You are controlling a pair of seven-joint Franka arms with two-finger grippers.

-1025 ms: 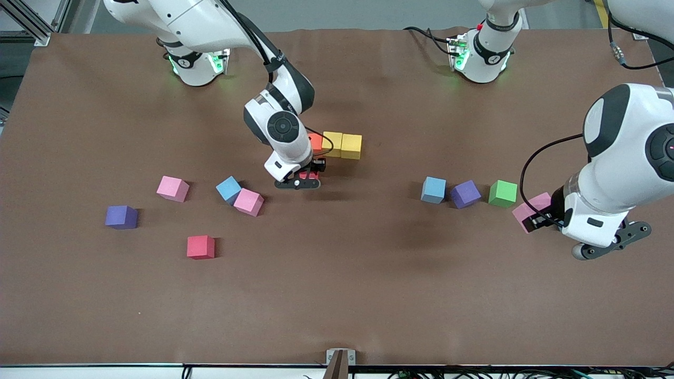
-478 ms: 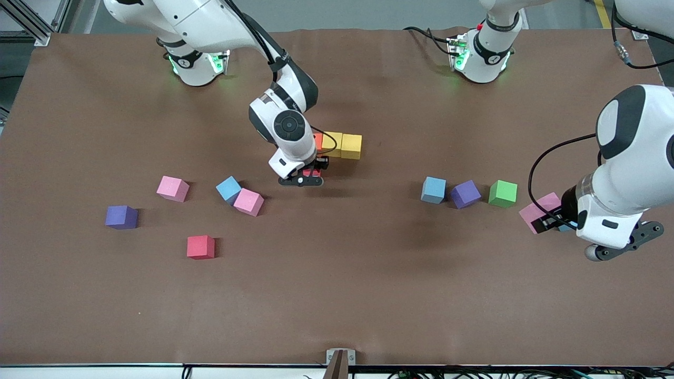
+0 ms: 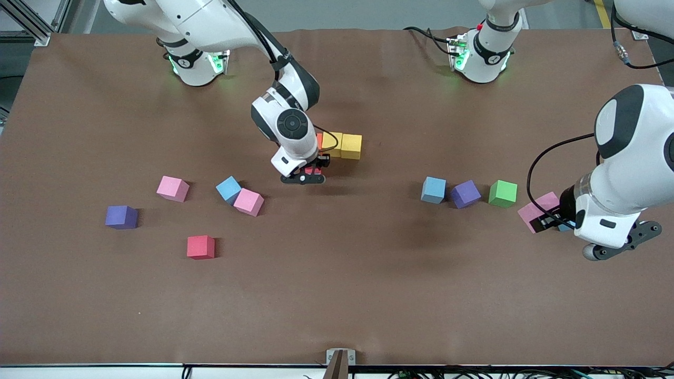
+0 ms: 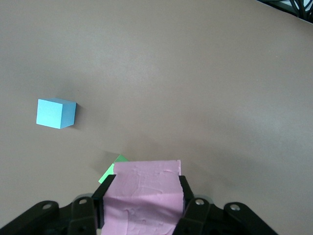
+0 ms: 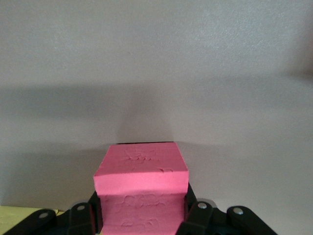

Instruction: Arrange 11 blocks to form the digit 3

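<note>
A: Right gripper [image 3: 310,171]?
B: Frame centre, jaws clamped on a red block [image 5: 142,188], beside the orange block [image 3: 318,141] and two yellow blocks [image 3: 342,146].
A: Left gripper [image 4: 143,203]?
B: Right edge of frame, jaws gripping a pink block [image 3: 537,209], above the table [image 3: 337,295].

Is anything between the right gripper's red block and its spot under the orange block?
Nothing visible. The right gripper holds the red block right beside the orange block, nearer the camera.

Thirteen blocks [image 3: 200,247] plainly visible, plus two robot arms [image 3: 287,123].
</note>
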